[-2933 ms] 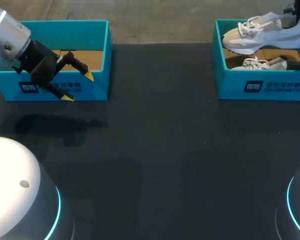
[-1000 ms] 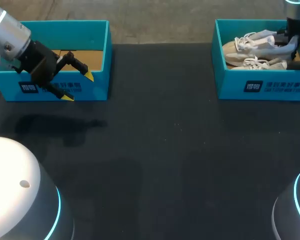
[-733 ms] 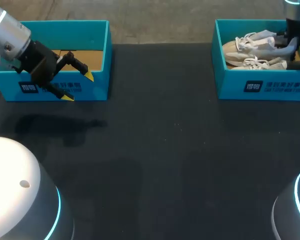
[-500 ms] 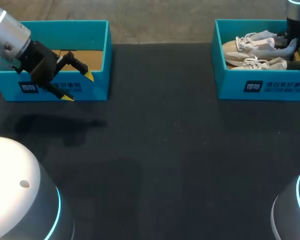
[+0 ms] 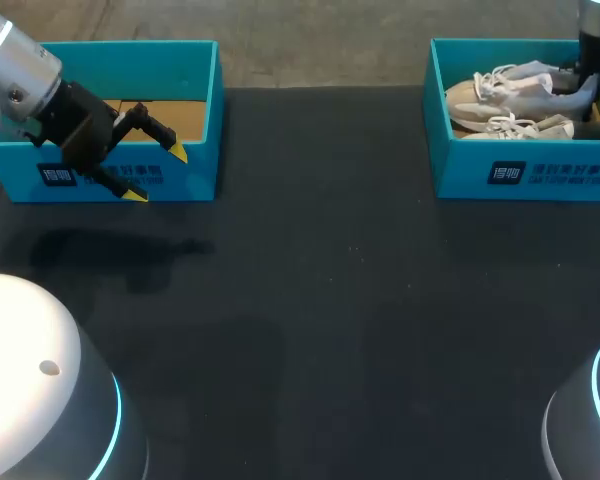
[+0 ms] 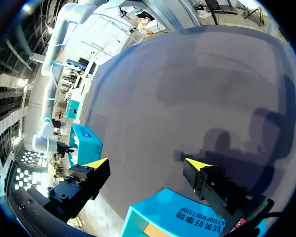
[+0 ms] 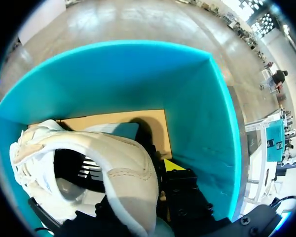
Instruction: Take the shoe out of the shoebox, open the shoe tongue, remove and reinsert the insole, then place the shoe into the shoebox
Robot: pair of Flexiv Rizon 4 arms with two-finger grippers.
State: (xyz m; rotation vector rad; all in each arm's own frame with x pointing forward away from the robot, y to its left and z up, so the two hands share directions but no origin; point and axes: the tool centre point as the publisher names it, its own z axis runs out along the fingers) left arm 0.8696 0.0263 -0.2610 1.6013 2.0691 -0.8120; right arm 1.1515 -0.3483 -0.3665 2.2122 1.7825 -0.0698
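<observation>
While left pincer (image 5: pixel 157 173) hangs spread, empty, right pincer (image 5: pixel 586 85) clamps shoe (image 5: pixel 500 92) heel, inside shoebox (image 5: pixel 560 178).

Head camera high behind; wrist cameras close, right one over shoebox (image 7: pixel 138 74).

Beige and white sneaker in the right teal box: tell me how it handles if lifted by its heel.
The beige and white lace-up sneaker probably flexes: its padded heel collar looks soft, so a heel grip may deform it. Its loose white laces could snag on the second sneaker beneath. Mostly fabric, it is likely light for its bulk.
</observation>
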